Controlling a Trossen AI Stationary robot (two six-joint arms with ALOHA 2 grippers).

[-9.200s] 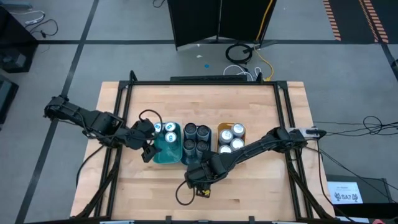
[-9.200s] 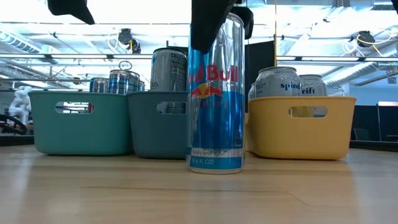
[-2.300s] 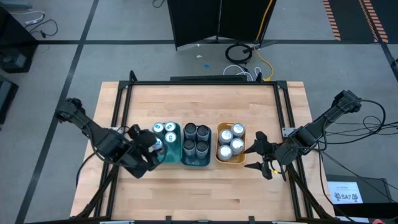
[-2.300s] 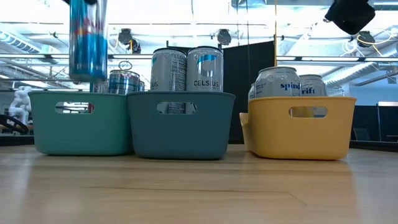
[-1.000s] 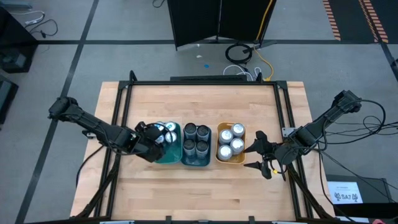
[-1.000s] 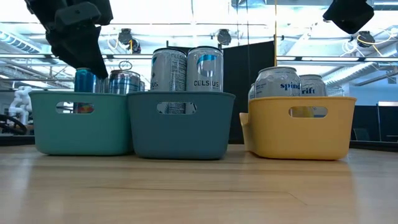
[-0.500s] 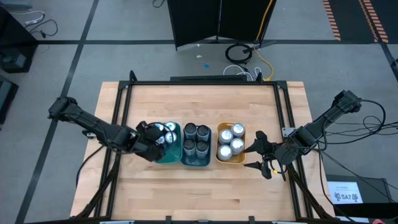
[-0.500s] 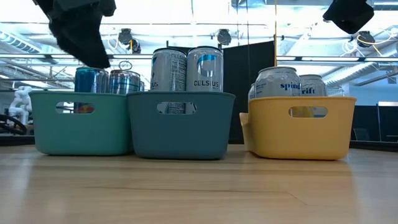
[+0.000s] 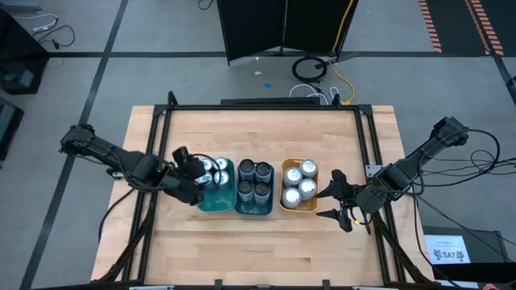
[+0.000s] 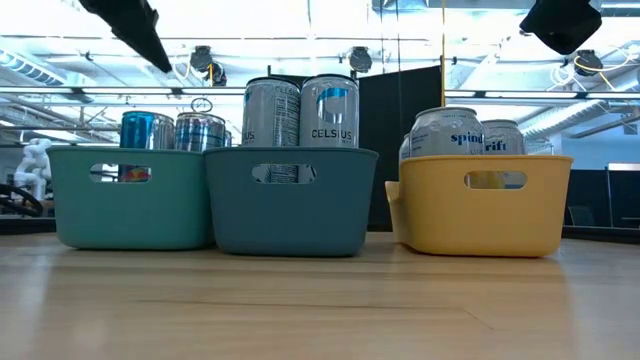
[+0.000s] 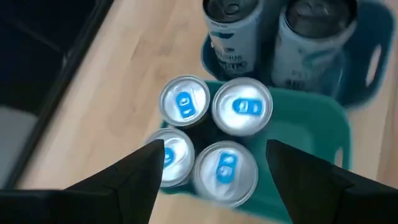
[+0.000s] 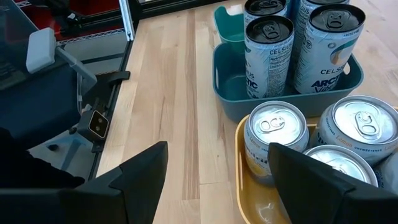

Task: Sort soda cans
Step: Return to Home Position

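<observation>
Soda cans (image 9: 255, 179): all stand upright inside three plastic bins set side by side at the middle of the light wooden table (image 9: 258, 129).

High view. The silver cans with blue tabs (image 9: 214, 171) occupy the light teal rectangular bin (image 9: 216, 203). The dark-topped cans (image 9: 254, 171) occupy the darker teal bin (image 9: 255, 210) in the centre. The plain silver cans (image 9: 300, 179) occupy the yellow bin (image 9: 283, 185). The left gripper (image 9: 192, 172) hangs over the outer edge of the light teal bin. The right gripper (image 9: 332, 199) sits just beside the yellow bin's outer side, its fingers spread and holding nothing.

Low view. The three bins stand in one row and the can tops rise above their rims. A dark shape in the upper corner above the light teal bin is probably part of the left arm. A second dark shape hangs in the opposite upper corner, above the yellow bin.

Left wrist view. Four blue-tabbed cans are packed two by two in the light teal bin, with two tall cans in the darker bin beyond. The left gripper's fingers (image 11: 134, 177) stand wide apart above them, clasping nothing.

Right wrist view. The right gripper's fingers (image 12: 140, 177) are parted and empty over bare wood. The plain silver cans sit close ahead in the yellow bin. The tall cans marked CELSIUS stand behind them in the darker bin.
</observation>
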